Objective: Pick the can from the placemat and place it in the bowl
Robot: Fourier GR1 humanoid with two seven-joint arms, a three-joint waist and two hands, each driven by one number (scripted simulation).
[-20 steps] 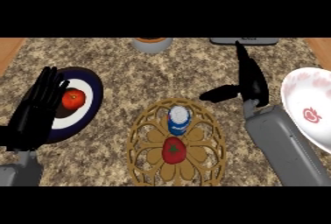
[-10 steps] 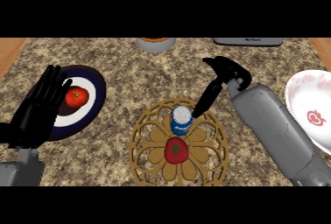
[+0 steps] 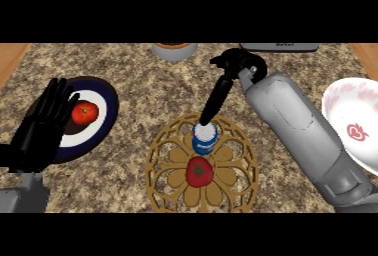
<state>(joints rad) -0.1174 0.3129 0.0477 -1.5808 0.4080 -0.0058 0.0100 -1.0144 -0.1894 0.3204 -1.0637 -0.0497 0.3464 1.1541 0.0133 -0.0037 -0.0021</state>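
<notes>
Blue-and-white can (image 3: 204,140) stands upright on the wicker placemat (image 3: 166,175), mid-table toward the near edge. Right hand (image 3: 240,62) is above it, fingers (image 3: 214,100) straight, only the thumb's tip at the can's top, not yet closed round it. Step in hand: the reach. Next: enclose the can, lift, and carry it to the bowl (image 3: 354,125) at the right edge.

We find bare surface (image 3: 148,85) in the upper middle of the frame, between the plate (image 3: 111,100) and our right forearm (image 3: 295,130). On the placemat (image 3: 166,165), a tomato (image 3: 198,171) sits just below the can (image 3: 204,142). The forearm crosses between can and bowl (image 3: 347,100).
</notes>
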